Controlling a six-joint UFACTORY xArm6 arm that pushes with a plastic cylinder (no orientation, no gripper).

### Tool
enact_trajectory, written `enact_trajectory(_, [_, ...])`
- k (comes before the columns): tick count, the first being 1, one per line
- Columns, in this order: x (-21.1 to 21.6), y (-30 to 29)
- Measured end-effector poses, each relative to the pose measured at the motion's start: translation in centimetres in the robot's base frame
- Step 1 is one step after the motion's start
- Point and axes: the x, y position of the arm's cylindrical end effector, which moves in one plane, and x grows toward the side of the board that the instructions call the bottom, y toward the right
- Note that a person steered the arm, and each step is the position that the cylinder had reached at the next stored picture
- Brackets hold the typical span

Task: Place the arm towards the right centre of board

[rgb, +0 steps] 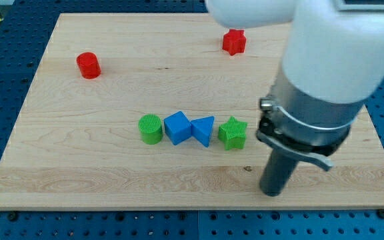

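Rod's tip point(272, 193): no claw, bare rod, grips nothing | upright, long axis vertical, at board's point(59, 173) lower right | just right of and below green star point(233, 133) | row leftward: blue triangle point(203, 130), blue cube point(177, 127), green cylinder point(151, 129) | red cylinder point(88, 65), seemingly red star point(233, 41) far off | arm hides right centre.

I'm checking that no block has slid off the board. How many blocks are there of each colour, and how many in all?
Red: 2, the red cylinder and the red star.
Green: 2, the green cylinder and the green star.
Blue: 2, the blue cube and the blue triangle.
Total: 6 blocks in view on the board. My tip is to the view's right of the green star, apart from it.
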Motion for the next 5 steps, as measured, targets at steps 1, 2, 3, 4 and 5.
enact_trajectory(1, [-0.4, 2.3])
enact_trajectory(2, [-1.9, 3.7])
enact_trajectory(3, [-3.0, 4.6])
enact_trajectory(4, [-4.3, 6.6])
enact_trajectory(5, [-5.3, 8.9])
